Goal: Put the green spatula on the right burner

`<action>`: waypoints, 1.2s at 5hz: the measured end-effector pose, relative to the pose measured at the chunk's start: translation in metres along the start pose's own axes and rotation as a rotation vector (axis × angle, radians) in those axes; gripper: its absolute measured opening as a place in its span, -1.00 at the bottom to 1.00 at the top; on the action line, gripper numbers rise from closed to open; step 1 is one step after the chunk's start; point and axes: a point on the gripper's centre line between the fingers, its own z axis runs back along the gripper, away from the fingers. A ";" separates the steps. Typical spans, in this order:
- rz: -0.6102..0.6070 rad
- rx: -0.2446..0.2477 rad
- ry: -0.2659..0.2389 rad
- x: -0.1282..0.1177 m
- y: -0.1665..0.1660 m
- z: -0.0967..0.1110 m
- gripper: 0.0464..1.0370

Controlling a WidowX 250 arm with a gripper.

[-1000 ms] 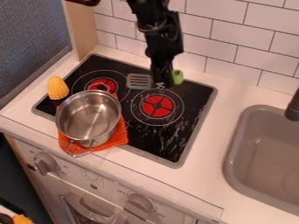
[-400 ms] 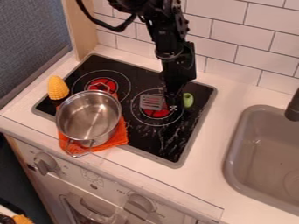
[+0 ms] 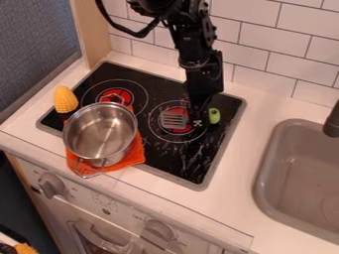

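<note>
Released: one green spatula (image 3: 173,119), which your gripper (image 3: 197,119) has opened around at the right burner (image 3: 181,130); transport, apparently complete; only moving the gripper away remains.

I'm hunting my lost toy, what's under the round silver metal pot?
An orange cloth peeks out from under the pot, on the flat black stovetop. The pot hides the rest, so I can't see more.

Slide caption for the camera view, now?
Black gripper at the green spatula, over the stove's right burner; steel pot on the orange cloth.
</note>
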 end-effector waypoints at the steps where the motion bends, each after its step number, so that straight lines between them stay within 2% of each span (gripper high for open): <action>1: -0.004 -0.003 0.007 -0.001 0.000 0.000 0.88; 2: -0.007 -0.010 0.005 -0.001 -0.001 0.000 0.93; 3: -0.010 0.015 0.011 -0.003 0.002 0.010 0.93; 4: -0.025 0.032 -0.012 0.001 0.003 0.030 0.93; 5: -0.034 0.074 -0.042 0.003 0.005 0.058 0.93; 6: -0.014 0.144 -0.079 0.002 0.010 0.092 0.93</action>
